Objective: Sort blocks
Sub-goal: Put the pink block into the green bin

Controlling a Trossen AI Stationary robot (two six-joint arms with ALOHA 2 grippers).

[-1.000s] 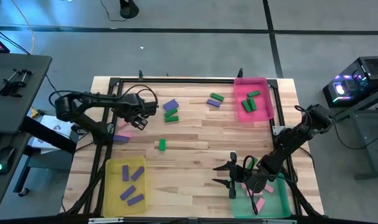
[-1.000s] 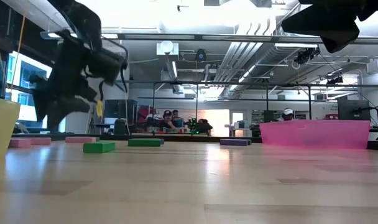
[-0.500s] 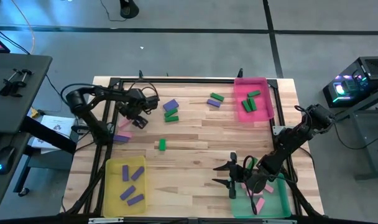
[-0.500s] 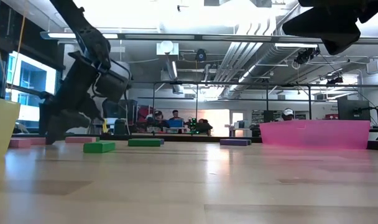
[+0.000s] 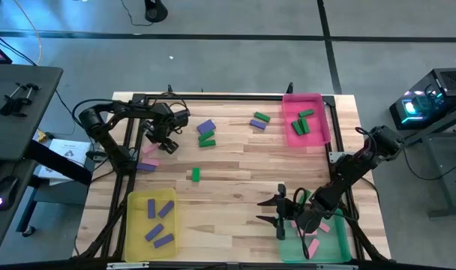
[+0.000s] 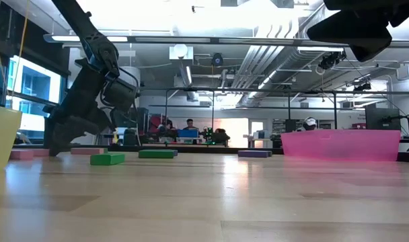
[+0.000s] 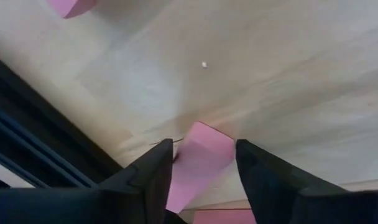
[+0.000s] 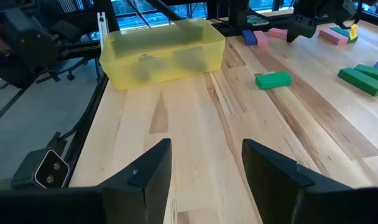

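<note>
— Left hand (image 5: 166,144) low on the desk (image 5: 235,161), with a pink block (image 7: 200,152) sitting right inside it. Gripped yet?

— Cannot tell: clamped, or merely straddling. Best to close squarely across the block's narrow sides, keep it centred, then lift straight up before swinging away.

— Worth minding the second pink block (image 5: 146,166) just beside that hand?

— Yes, so no dragging sideways. Also keep clear of the green block (image 5: 196,174) lying off toward the right hand.

— And the right hand (image 5: 268,211)?

— Waiting, spread open and empty, beside the green tray (image 5: 337,244). Probably the drop-off, judging by the pink blocks inside.
</note>
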